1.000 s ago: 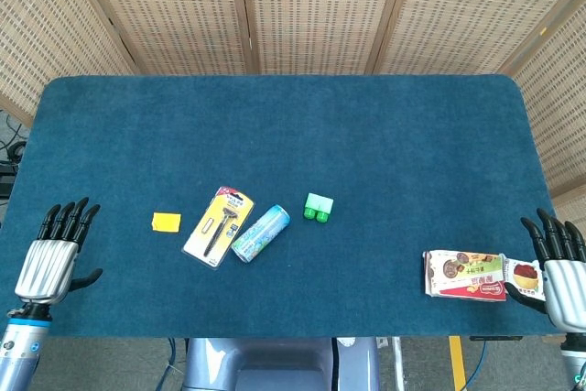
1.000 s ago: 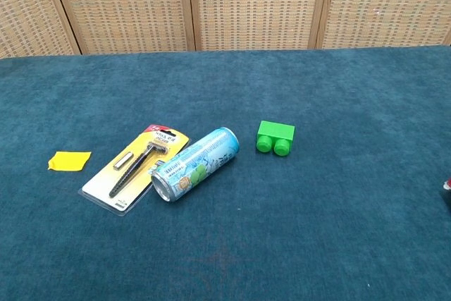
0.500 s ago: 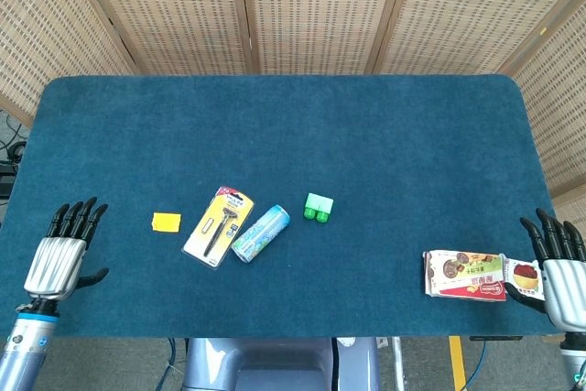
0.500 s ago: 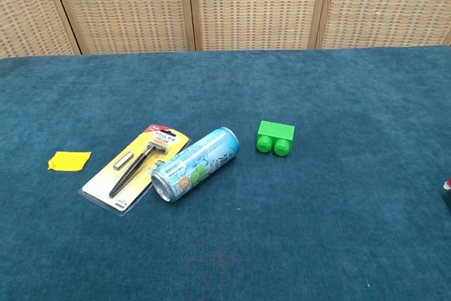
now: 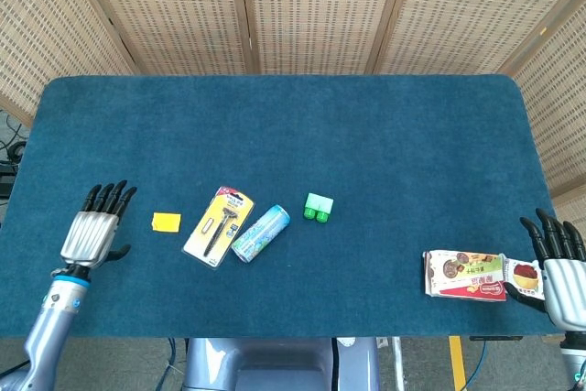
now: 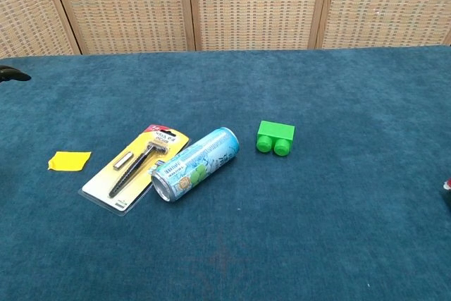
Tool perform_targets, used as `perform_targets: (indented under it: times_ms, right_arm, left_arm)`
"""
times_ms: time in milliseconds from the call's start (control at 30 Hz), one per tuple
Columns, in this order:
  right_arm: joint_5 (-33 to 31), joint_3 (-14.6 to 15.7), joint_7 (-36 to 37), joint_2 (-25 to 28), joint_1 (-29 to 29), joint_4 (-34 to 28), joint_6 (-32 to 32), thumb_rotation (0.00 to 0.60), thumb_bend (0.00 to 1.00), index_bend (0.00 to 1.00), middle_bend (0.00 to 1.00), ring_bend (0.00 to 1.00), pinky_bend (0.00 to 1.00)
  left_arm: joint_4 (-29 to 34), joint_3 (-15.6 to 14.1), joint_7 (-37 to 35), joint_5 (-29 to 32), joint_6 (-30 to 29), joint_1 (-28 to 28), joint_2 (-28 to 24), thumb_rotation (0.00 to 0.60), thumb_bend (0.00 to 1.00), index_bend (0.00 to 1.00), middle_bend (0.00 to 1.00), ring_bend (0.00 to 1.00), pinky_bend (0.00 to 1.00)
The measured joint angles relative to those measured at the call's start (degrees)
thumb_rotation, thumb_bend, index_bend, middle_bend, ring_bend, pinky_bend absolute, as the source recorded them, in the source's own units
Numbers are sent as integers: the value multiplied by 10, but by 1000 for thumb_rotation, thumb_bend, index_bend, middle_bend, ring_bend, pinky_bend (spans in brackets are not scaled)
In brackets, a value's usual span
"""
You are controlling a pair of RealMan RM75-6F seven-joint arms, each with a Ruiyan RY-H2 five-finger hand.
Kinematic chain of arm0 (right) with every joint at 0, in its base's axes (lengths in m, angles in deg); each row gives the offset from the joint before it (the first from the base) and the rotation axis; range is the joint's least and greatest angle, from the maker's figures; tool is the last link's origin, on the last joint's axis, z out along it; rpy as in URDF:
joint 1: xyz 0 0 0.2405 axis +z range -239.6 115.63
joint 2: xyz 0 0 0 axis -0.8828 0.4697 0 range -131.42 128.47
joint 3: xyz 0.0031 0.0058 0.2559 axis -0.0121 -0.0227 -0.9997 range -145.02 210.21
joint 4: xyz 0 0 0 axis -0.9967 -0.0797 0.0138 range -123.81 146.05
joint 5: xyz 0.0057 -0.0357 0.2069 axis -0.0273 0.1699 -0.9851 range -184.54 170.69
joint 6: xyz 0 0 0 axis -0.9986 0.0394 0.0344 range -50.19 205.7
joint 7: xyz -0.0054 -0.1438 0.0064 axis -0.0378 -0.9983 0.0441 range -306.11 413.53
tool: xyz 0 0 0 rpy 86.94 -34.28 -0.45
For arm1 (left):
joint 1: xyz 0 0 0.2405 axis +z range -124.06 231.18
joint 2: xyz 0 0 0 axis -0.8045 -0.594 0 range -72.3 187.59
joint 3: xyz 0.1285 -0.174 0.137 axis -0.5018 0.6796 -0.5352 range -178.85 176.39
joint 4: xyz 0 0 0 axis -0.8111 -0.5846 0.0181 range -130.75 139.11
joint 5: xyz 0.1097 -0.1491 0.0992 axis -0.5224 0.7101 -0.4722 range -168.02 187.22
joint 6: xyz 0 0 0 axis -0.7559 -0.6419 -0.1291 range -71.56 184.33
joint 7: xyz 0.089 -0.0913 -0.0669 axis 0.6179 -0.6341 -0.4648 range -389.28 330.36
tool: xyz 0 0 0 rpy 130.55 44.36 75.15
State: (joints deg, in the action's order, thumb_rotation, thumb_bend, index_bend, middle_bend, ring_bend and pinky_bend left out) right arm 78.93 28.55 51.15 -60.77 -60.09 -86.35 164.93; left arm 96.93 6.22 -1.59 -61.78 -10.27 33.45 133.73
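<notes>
My left hand (image 5: 94, 227) hovers open over the table's left side, fingers straight, just left of a small yellow piece (image 5: 166, 222) (image 6: 69, 161); only a dark fingertip (image 6: 14, 73) shows in the chest view. My right hand (image 5: 559, 272) is open at the front right corner, beside a snack packet (image 5: 464, 275). A razor in its card pack (image 5: 218, 226) (image 6: 134, 167), a lying blue-green can (image 5: 260, 233) (image 6: 194, 164) and a green brick (image 5: 319, 208) (image 6: 275, 137) sit mid-table.
The blue cloth table (image 5: 293, 125) is backed by woven wicker screens (image 5: 311, 6). A bare stretch of cloth lies behind the objects and between the brick and the packet.
My left hand has moved forward and to the right over the table, closer to the yellow piece. The right hand and all objects have stayed put.
</notes>
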Motion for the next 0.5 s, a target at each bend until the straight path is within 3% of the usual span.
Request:
perform_targets:
  times_ms: [500]
  right_arm:
    - [-5,-3,31,5,0,9,-3,600,156,93,0,0,0]
  left_arm:
    - [-72,7,67,58,47,-64,84,600,248,0,0,0,0]
